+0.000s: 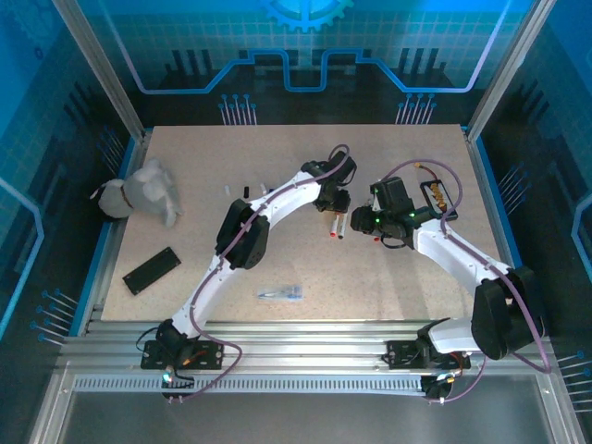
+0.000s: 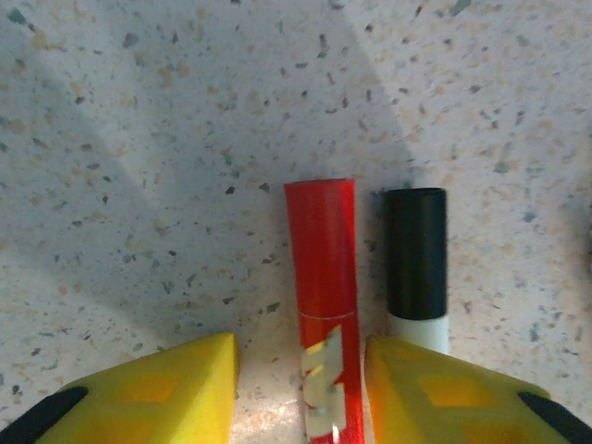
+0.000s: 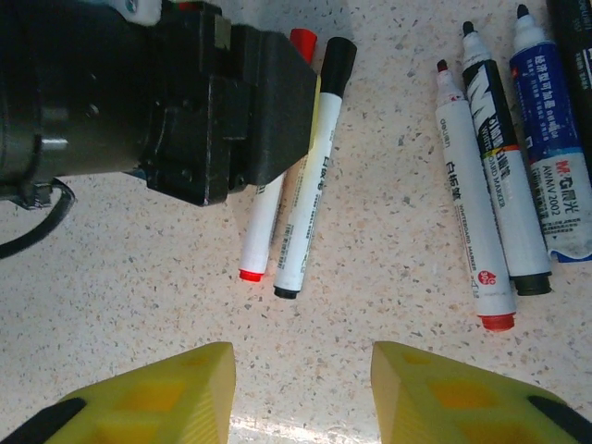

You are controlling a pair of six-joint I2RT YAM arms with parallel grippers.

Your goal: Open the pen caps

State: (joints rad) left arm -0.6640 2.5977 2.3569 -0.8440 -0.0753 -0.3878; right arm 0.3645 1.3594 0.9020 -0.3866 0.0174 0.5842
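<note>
In the left wrist view my left gripper (image 2: 301, 388) is open, low over the table, with its yellow fingers on either side of a pen with a red cap (image 2: 319, 250). The right finger is close against that pen and a gap shows on the left. A black cap (image 2: 415, 250) on a white pen lies just to the right. In the right wrist view my right gripper (image 3: 301, 388) is open over bare table. It faces the same two capped pens (image 3: 310, 194), which lie under the left arm's black head (image 3: 166, 92). Three uncapped pens (image 3: 504, 176) lie to the right.
A white cloth bundle (image 1: 148, 190) sits at the far left of the table. A flat black slab (image 1: 151, 270) lies near it, and a clear wrapper (image 1: 280, 292) lies toward the front. Small loose pieces (image 1: 245, 191) lie behind the left arm. Blue walls enclose the table.
</note>
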